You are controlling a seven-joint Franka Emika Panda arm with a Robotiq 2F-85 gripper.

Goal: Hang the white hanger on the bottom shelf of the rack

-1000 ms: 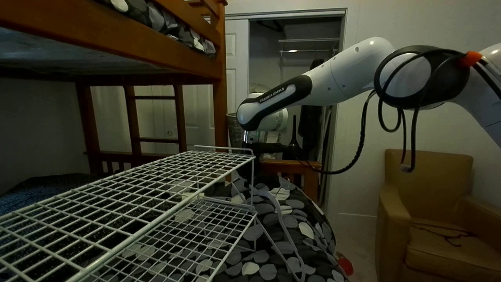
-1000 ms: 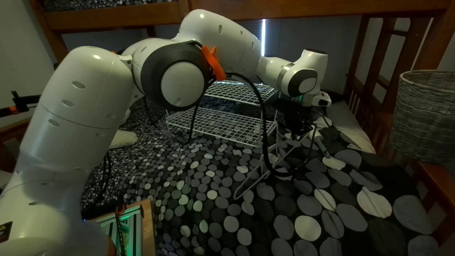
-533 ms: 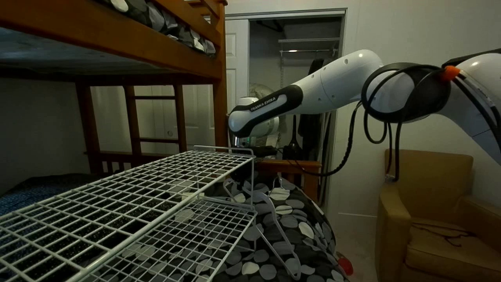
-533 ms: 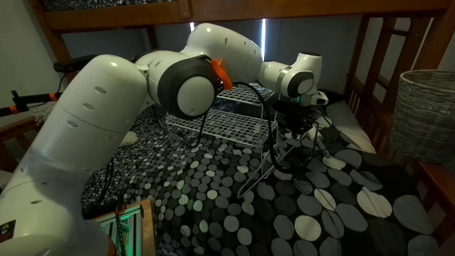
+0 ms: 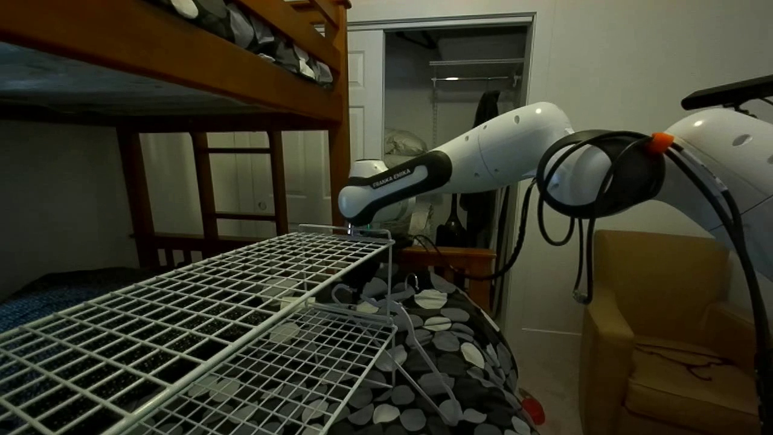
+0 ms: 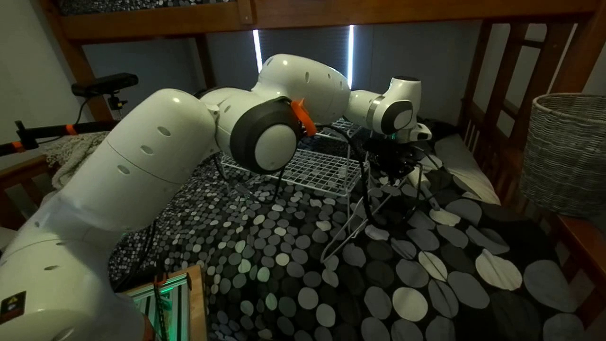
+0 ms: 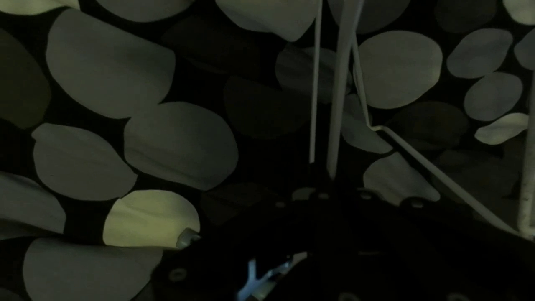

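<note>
The white hanger hangs tilted at the end of the rack, partly behind a rack leg in an exterior view; it also shows in an exterior view and in the wrist view. My gripper is shut on it, beside the rack's end and above the bed; the fingertips are dark in the wrist view. The rack stands on the bed. Its bottom shelf also shows in an exterior view, partly covered by the arm and cables. I cannot tell whether the hanger touches the rack.
The brown bunk bed surrounds the area, its upper bunk overhead. A white cylinder with a grey handle lies by the gripper. A wicker basket stands beside the bed. Black cables loop below the arm. A tan armchair stands nearby.
The arm has come lower and moved toward the rack, carrying the hanger with it. The hanger's hook has shifted left toward the rack's leg in an exterior view. The rack has not moved.
</note>
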